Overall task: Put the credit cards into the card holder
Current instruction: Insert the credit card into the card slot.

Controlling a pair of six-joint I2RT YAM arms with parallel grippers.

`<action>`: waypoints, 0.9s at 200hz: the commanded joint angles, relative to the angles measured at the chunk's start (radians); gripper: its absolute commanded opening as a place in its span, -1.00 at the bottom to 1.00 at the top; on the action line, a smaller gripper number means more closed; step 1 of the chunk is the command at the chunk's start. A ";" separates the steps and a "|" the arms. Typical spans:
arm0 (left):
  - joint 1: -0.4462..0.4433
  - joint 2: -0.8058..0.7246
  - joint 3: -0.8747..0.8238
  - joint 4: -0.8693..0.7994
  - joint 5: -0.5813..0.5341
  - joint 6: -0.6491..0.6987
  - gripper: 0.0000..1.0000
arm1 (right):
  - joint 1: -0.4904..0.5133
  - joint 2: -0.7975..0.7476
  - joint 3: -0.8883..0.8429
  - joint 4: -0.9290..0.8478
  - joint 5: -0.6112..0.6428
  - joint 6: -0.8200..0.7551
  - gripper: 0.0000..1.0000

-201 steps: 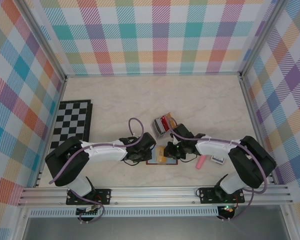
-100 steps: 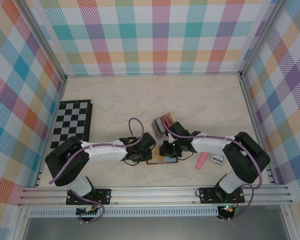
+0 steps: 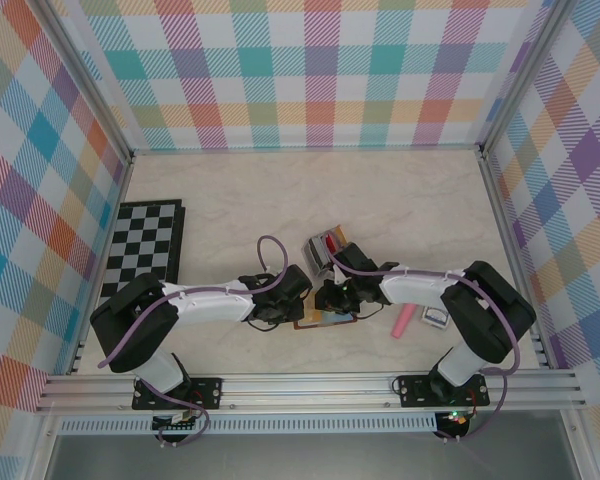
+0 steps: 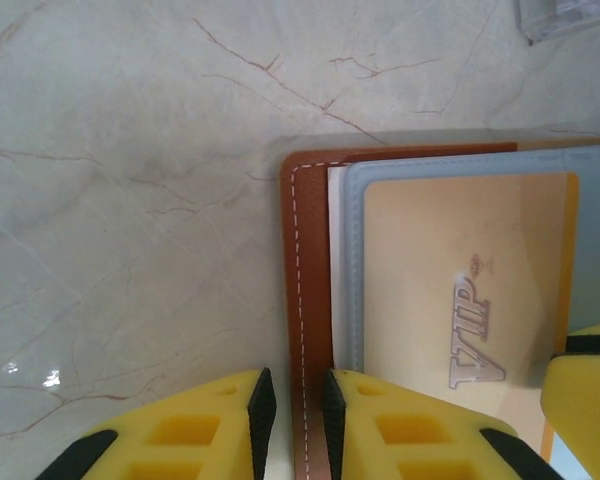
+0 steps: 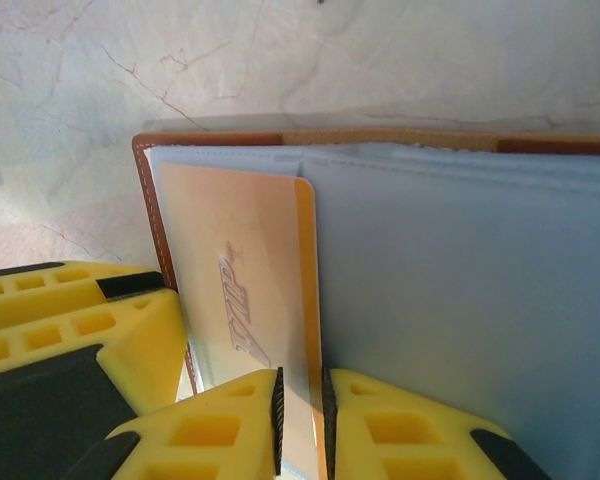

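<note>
The right gripper (image 5: 302, 425) is nearly closed, with the long edge of the orange card (image 5: 235, 260) in its gap. The left gripper (image 4: 295, 425), equally narrow, straddles the stitched brown border of the card holder (image 4: 305, 260). In the last second the right gripper has shifted a little to the left above the holder, while the left arm has stayed put. Judgement: the card is being slid across the pale blue lining and is partly seated. Count: one holder; one orange card on it; one clear rack (image 3: 325, 248) just behind it, its cards too small to count; one pink stick (image 3: 403, 322) and one small box (image 3: 435, 318) to its right; one checkerboard (image 3: 145, 245) well to its left.
</note>
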 commanded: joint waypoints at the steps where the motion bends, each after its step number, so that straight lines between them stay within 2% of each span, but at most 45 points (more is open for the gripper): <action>1: 0.004 -0.013 -0.013 -0.012 -0.003 0.002 -0.49 | 0.010 0.012 0.012 0.074 -0.047 0.024 -0.59; 69: 0.004 -0.025 -0.010 -0.059 -0.041 0.005 -0.58 | 0.007 -0.117 0.053 -0.218 0.201 -0.048 -0.49; 119: 0.004 -0.048 -0.002 -0.057 -0.039 0.018 -0.58 | 0.014 -0.039 0.082 -0.156 0.082 -0.078 -0.63; 180: 0.004 -0.065 0.000 -0.076 -0.050 0.022 -0.58 | 0.034 0.089 0.159 -0.205 0.082 -0.090 -0.65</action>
